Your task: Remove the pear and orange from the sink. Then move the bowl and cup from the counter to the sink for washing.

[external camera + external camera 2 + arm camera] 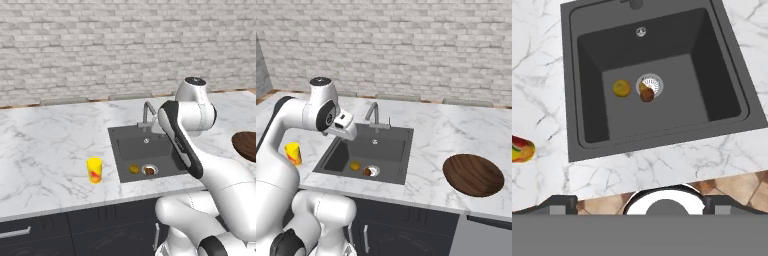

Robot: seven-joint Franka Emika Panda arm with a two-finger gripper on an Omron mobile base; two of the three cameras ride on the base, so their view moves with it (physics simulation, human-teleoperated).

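Observation:
The dark grey sink [712, 55] lies below my gripper [640, 202], which hangs open and empty high over the basin's near edge. On the basin floor, the brown pear [647, 95] rests at the round steel drain, and the yellow-orange orange [621, 88] lies just beside it. The two fruits are also in the left base view, pear [149, 171] and orange [134, 169]. A yellow cup [94, 170] stands upright on the counter left of the sink. The wide brown bowl [473, 174] sits on the counter to the sink's right. My hand [345, 127] hovers above the sink's left part.
A grey faucet [373, 112] rises at the back rim of the sink. White marble counter [45, 145] runs along a brick wall. My own arm [182, 142] crosses in front of the sink's right side in the left base view. Dark cabinet fronts sit below the counter edge.

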